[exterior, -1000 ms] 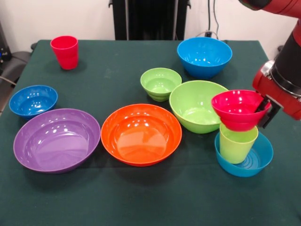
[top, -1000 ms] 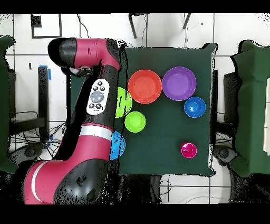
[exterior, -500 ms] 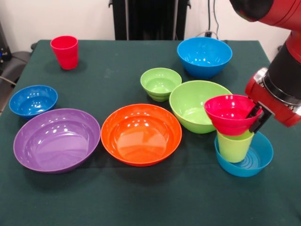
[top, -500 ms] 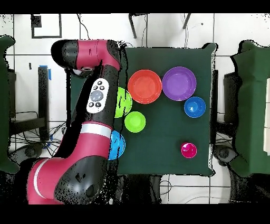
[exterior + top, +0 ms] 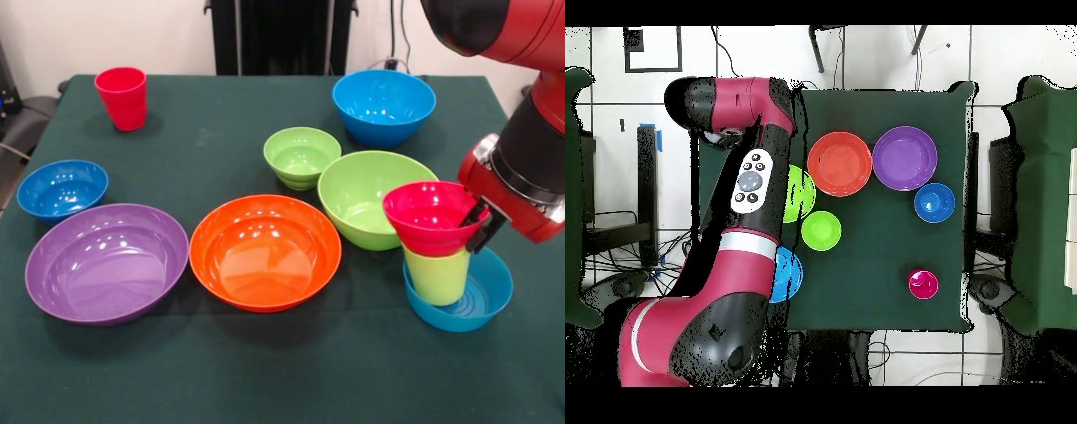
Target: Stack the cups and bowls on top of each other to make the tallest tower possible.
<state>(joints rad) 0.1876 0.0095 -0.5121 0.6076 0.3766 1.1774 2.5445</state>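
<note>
Claw (image 5: 478,218) is clamped on the right rim of the small red bowl (image 5: 430,216), fingers pinching the wall at the bowl's 3 o'clock in the front view. Red bowl sits on the mouth of the lime green tumbler (image 5: 437,275), tilted slightly. Tumbler stands upright inside the teal-blue bowl (image 5: 481,300), which rests on the table (image 5: 265,371) at about 4 o'clock of the layout. So the tower is 3 pieces: teal-blue bowl, lime green tumbler, red bowl.

Red tumbler (image 5: 122,98) stands alone, upright, at the table's 10 o'clock, well apart from the stack. Small dark-blue bowl (image 5: 62,188) is at 9 o'clock, just beside the big purple bowl (image 5: 107,262). Orange bowl (image 5: 265,252) is near centre, touching or nearly touching the purple one. Large lime green bowl (image 5: 366,199) is just beside the stack at its 10 o'clock; small ribbed lime green bowl (image 5: 302,156) next to it. A larger teal-blue bowl (image 5: 384,106) sits at 1 o'clock.

Overhead: the arm (image 5: 750,200) covers the stack; only slivers of the large lime green and teal-blue bowls show.
</note>
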